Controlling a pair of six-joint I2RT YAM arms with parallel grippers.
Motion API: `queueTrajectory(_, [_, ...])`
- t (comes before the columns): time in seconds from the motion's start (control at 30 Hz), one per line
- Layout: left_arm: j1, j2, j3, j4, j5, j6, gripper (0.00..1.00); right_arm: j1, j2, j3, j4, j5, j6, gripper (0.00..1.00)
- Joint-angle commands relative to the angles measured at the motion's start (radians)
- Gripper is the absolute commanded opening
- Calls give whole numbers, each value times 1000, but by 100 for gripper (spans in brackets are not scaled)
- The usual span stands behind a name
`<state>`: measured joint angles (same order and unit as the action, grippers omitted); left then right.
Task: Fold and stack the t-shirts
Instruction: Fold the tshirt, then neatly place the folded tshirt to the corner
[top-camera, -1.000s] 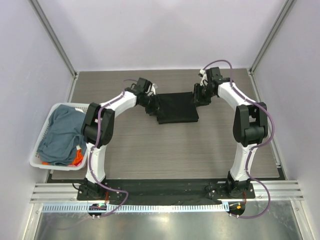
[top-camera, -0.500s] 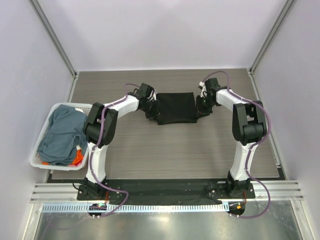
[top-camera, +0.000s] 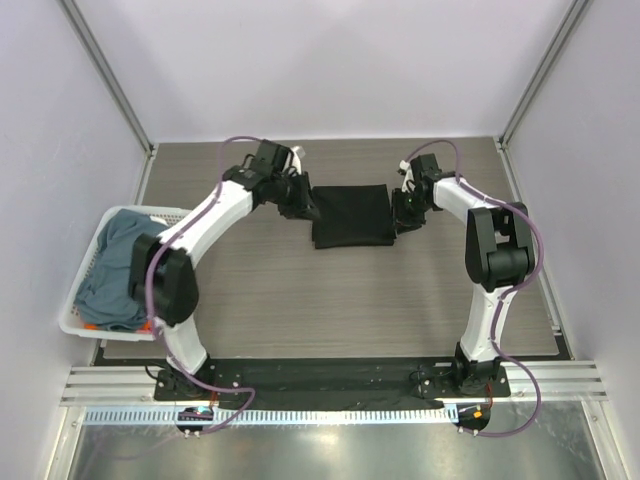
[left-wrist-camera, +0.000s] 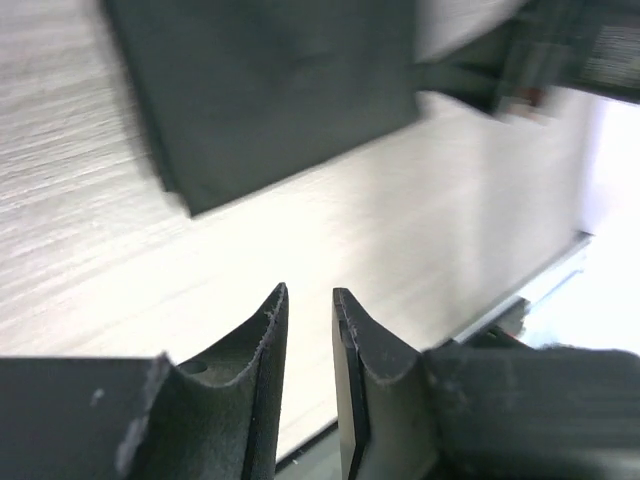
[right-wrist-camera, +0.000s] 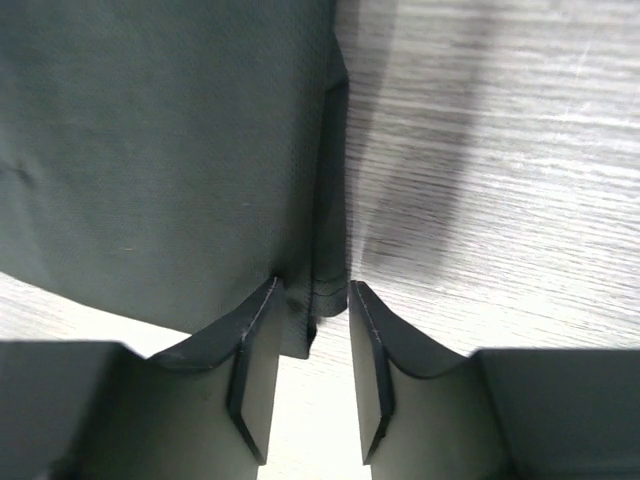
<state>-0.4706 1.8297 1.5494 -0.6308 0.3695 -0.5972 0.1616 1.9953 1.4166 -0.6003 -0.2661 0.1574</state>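
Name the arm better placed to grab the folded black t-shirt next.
Right. The right gripper straddles an edge of the black t-shirt; the left gripper hangs clear of it, fingers empty.

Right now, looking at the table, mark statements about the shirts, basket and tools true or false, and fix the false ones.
1. The black t-shirt lies folded on the table. True.
2. The left tool grips the black t-shirt. False: nothing is between its fingers, and the shirt lies apart from it.
3. The right tool has the black t-shirt's edge between its fingers. True.
4. The white basket is on the robot's right. False: it sits at the table's left edge, holding a blue-grey t-shirt.
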Motion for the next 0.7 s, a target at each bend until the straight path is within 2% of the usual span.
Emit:
queueTrajectory(0.0, [0, -180, -18, -44, 43, 42, 26, 1, -63, 56, 11, -12, 1, 39])
queueTrajectory(0.2, [0, -348, -187, -17, 68, 48, 27, 1, 23, 145, 10, -42, -32, 41])
queueTrajectory(0.47, [0, -415, -354, 28, 98, 79, 30, 1, 158, 240, -3, -22, -56, 39])
queueTrajectory(0.57, [0, -415, -367, 29, 112, 85, 29, 1, 178, 252, -9, -12, -61, 34])
queueTrajectory(0.6, [0, -414, -365, 28, 115, 88, 29, 1, 178, 252, -7, -4, -59, 25])
queueTrajectory(0.67, [0, -417, -365, 29, 115, 91, 30, 1, 174, 248, -12, 42, -74, 13])
